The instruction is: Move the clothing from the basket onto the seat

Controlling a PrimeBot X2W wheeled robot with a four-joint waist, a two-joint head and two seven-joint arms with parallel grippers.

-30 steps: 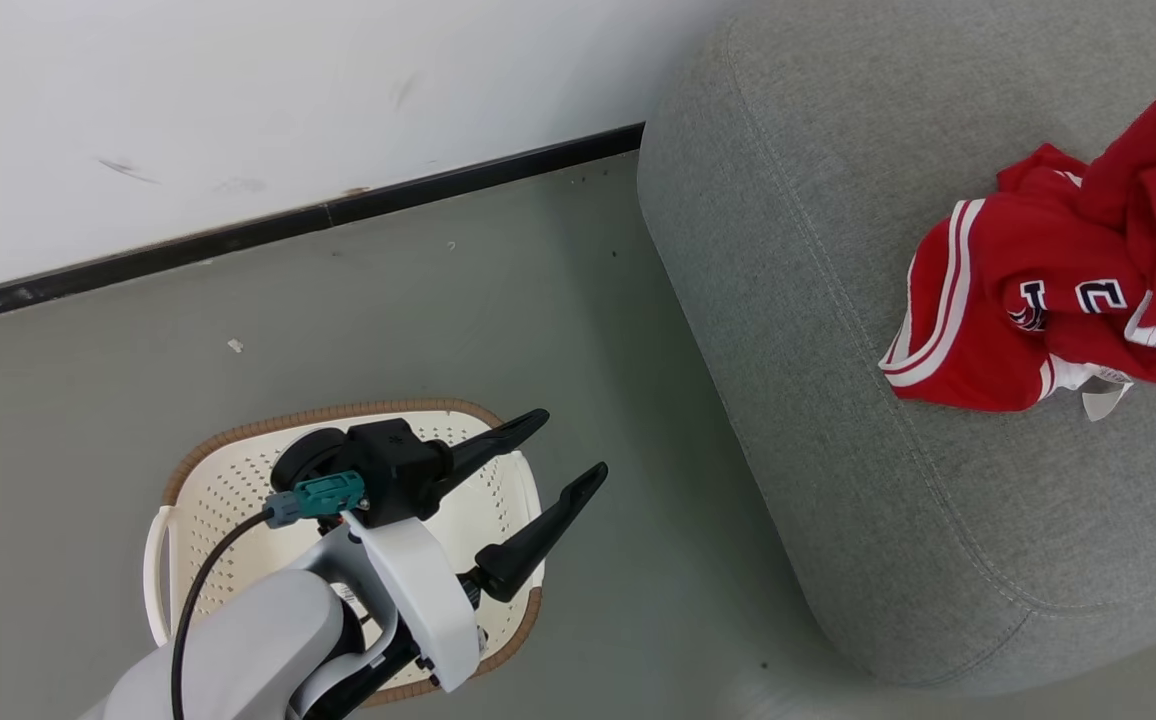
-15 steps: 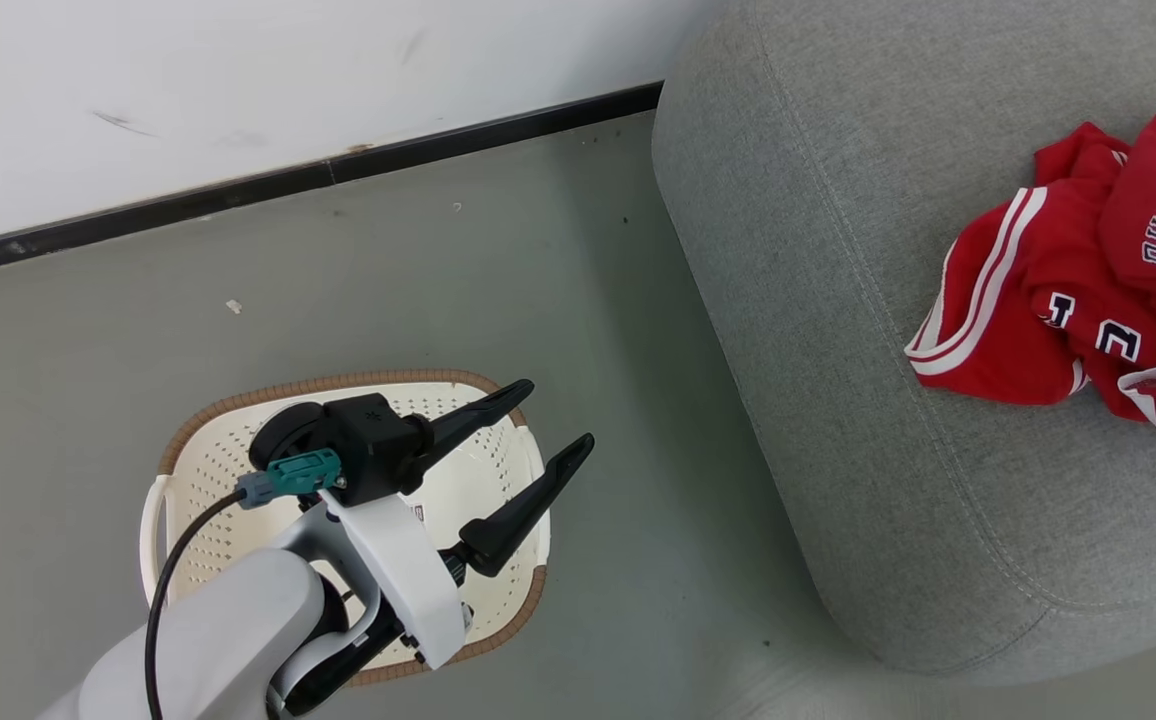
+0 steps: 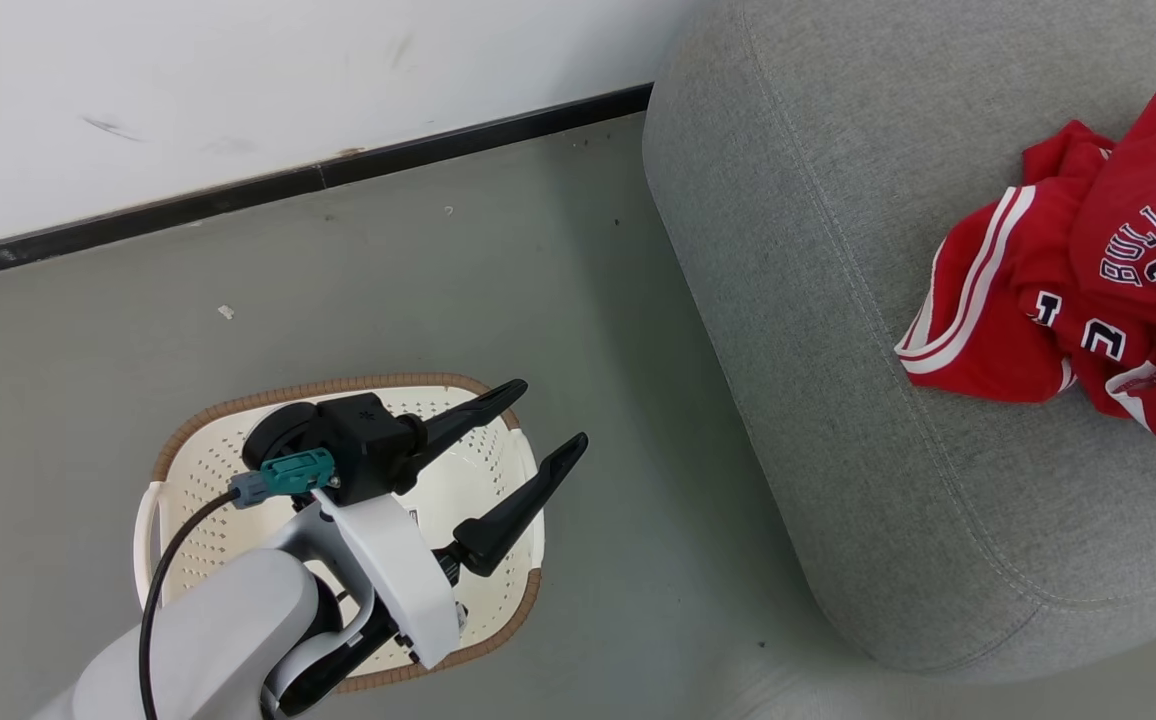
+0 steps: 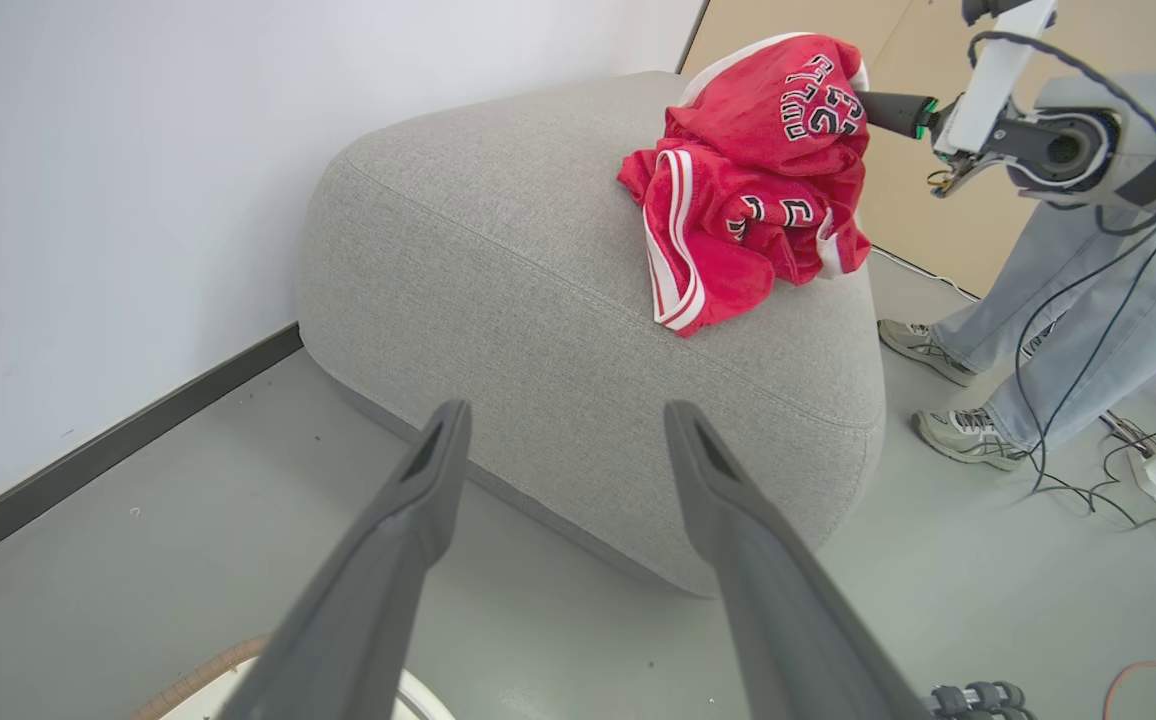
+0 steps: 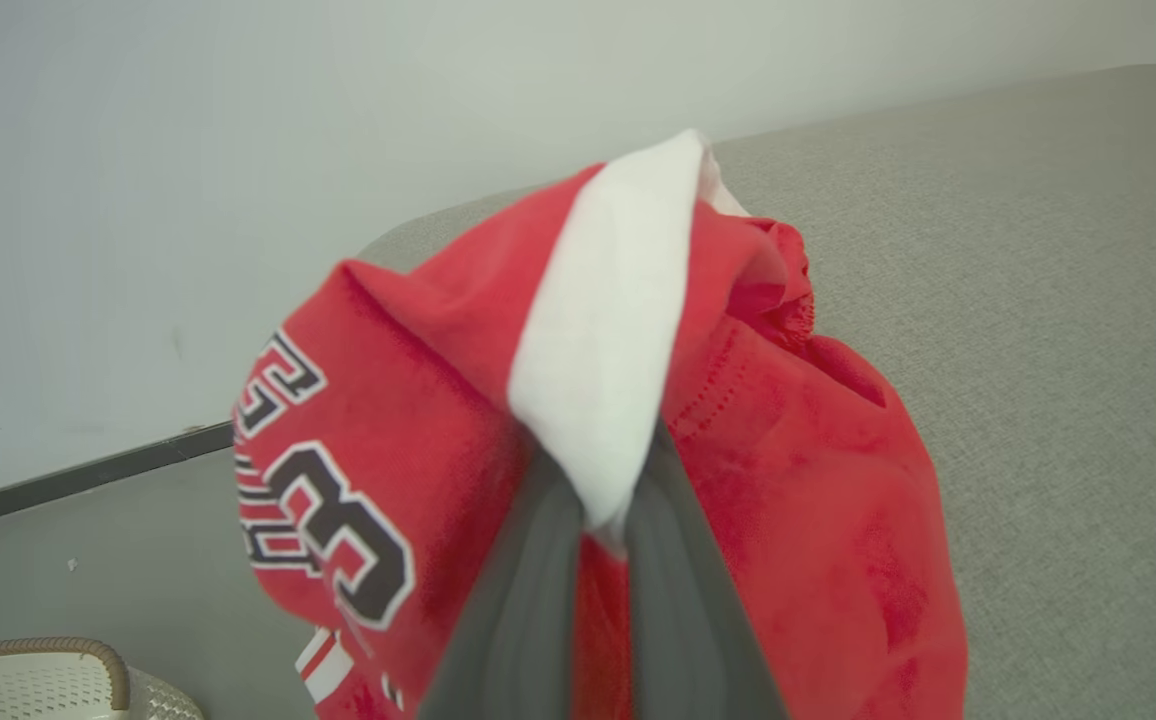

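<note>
Grey floor meets a white wall, and the seat takes up the right side. Basket sits on the floor, well apart from the seat. Clothing is bunched on the seat top near its edge, with one fold lifted off the heap because the right gripper is clamped on its white trim. My read: placed, release pending. The right arm comes in roughly level over the seat. Left gripper hovers above the basket with fingers spread, holding nothing. It points toward the seat, likely parked out of the way.
</note>
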